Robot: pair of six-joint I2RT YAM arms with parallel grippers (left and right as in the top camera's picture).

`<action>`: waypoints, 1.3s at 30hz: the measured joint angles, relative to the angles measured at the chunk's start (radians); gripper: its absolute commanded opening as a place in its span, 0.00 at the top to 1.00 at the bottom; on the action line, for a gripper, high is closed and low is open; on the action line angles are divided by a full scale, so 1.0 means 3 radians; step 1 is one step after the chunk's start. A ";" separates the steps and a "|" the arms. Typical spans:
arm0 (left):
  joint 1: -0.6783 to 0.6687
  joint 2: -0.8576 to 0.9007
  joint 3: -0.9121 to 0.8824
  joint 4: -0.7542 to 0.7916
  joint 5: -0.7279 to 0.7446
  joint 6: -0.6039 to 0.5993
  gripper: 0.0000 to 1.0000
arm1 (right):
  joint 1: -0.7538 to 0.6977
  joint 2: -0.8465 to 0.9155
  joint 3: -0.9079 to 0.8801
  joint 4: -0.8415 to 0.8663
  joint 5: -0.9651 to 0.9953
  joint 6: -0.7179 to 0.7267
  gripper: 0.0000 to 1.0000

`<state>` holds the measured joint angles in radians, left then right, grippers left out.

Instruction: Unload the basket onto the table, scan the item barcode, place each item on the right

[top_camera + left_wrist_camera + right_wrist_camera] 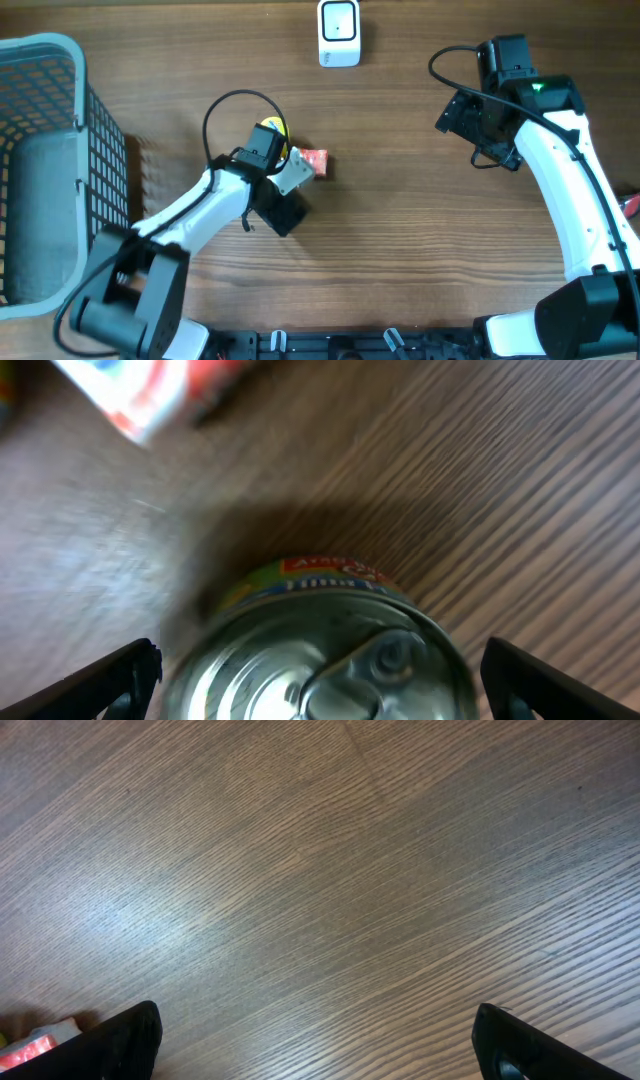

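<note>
On the left wrist camera I see a pull-tab tin can (315, 660) upright between the left gripper's (320, 678) wide fingers; overhead the arm (200, 205) mostly hides it. Right gripper (320, 1045) wide too, above the table (320, 870)

From overhead, the left hand (266, 148) covers most of the can (272, 126). Up close, the can's lower half runs off the bottom edge. The red-and-white packet (150, 390) beyond the can is blurred, cut by the top edge, its print unreadable.
</note>
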<state>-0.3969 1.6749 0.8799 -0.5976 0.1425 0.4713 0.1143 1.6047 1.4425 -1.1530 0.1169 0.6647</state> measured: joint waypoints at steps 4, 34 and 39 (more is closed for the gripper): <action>0.0000 0.0041 0.0006 0.0024 -0.0024 0.0023 0.08 | 0.0000 0.0000 0.0000 0.0000 0.0000 0.0000 0.00; -0.0099 0.0065 0.0047 0.0505 0.0023 -0.4266 0.19 | -0.0001 0.0000 0.0000 0.0031 0.0000 0.0000 0.00; -0.0364 0.0060 0.0062 0.0674 0.0072 -0.4915 0.00 | -0.0001 0.0000 0.0000 0.0029 0.0000 0.0000 0.00</action>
<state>-0.5060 1.6928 0.8986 -0.3954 0.1642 -1.0031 0.1139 1.6047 1.4425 -1.1442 0.1169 0.6647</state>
